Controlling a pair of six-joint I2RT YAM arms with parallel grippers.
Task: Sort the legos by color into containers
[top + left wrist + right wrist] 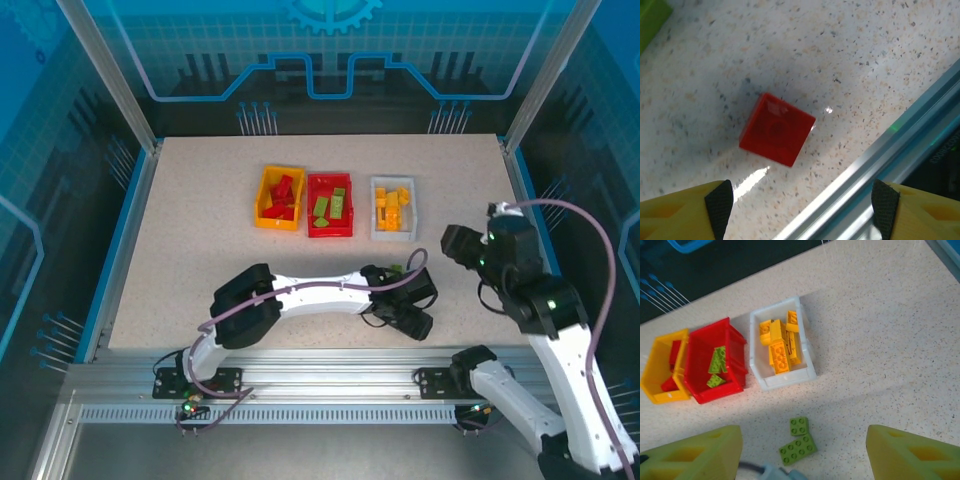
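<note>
Three bins are set in a row at the middle of the worktop [180,230]: a yellow bin [650,371], a red bin [715,396] close beside it, and a white bin [790,380] just beside the red one. Red bricks [674,352] are held in the yellow bin, green bricks [717,361] in the red bin, and yellow bricks [779,351] in the white bin. Two loose green bricks [798,449] are seen lying together on the worktop, on the near side of the white bin. The right tool [452,245] is raised over the right part of the worktop and is released: its fingers [695,455] are spread wide, and nothing is gripped between them. The left tool [801,205] is held low near the front edge of the worktop and is likewise released, its dark pads [719,202] set well apart. A single red brick [776,129] is found on the worktop just ahead of those pads, untouched, near the metal rail [875,160]. Part of another green brick [650,20] is caught at the upper left corner of the left wrist view.
</note>
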